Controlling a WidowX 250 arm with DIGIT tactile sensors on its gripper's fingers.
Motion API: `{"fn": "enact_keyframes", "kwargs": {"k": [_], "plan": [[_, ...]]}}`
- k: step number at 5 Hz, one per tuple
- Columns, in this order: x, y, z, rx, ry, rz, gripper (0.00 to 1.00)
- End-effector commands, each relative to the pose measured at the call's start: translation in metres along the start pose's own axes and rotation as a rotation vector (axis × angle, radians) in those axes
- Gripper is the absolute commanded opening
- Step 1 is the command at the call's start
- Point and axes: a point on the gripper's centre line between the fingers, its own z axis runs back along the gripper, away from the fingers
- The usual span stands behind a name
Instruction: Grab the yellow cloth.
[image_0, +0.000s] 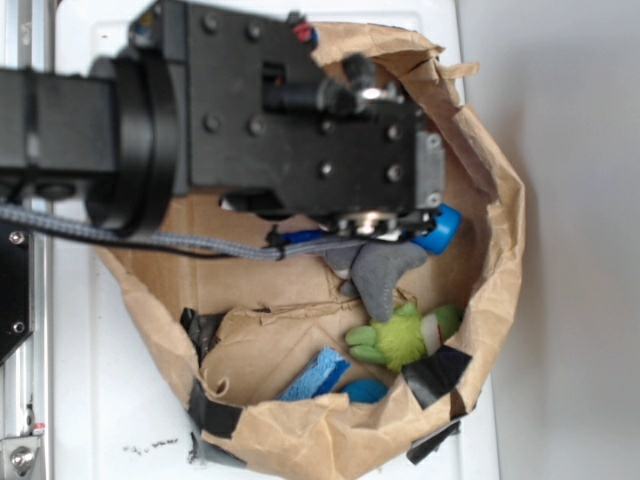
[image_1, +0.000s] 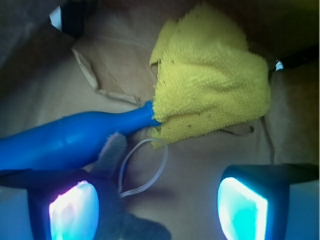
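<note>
My end effector (image_1: 157, 210) is wide, holding nothing. Cloth (image_1: 210, 90) lies ahead of it on the bag floor, touching the bottle (image_1: 75, 140) neck, long axis roughly across my 2 fingers (image_1: 242, 207).

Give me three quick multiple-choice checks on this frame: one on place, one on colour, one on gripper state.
1. The yellow cloth lies:
A. over the neck end of the blue bottle
B. outside the paper bag
C. under the green plush toy

2. The plush toy's colour:
A. red
B. lime green
C. white

3. The gripper is:
A. shut on the cloth
B. shut on the bottle
C. open, holding nothing

Answers: 1 A, the wrist view shows the bottle's neck vanishing under the cloth; 2 B, seen in the exterior view; 3 C, both pads stand wide apart.
</note>
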Motion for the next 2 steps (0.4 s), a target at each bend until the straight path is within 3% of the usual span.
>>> {"fn": "enact_keyframes", "kwargs": {"k": [1, 2], "plan": [[0.0203, 0.0193, 0.0, 0.0, -0.038, 0.036, 1.0], [0.0292, 0.0235, -0.0002, -0.01, -0.058, 0.068, 1.0]]}}
